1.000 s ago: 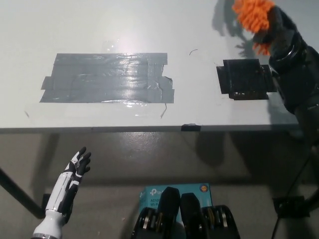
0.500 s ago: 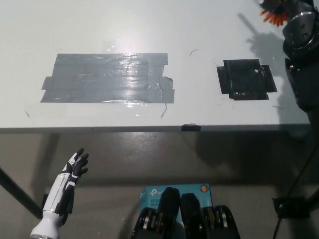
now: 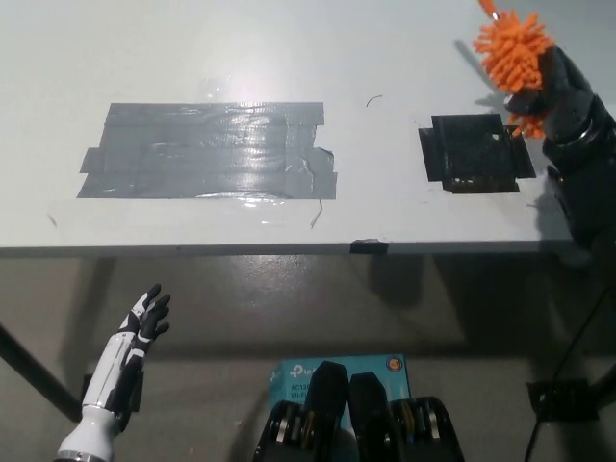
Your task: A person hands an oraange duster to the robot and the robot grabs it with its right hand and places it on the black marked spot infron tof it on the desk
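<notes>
Grey desk [image 3: 385, 58] with black tape patches [image 3: 476, 152]

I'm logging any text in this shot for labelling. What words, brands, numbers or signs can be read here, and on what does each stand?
Teal box on the floor below the desk: a white logo and lines of print, too small and partly hidden to read.
Grey tape patch: no text.
Black marked spot: no text.
Orange duster in the right hand: no text.

The fluffy orange duster [image 3: 514, 50] sits at the far right, just beyond the black marked spot [image 3: 475, 153] of tape on the tabletop [image 3: 289, 48].
</notes>
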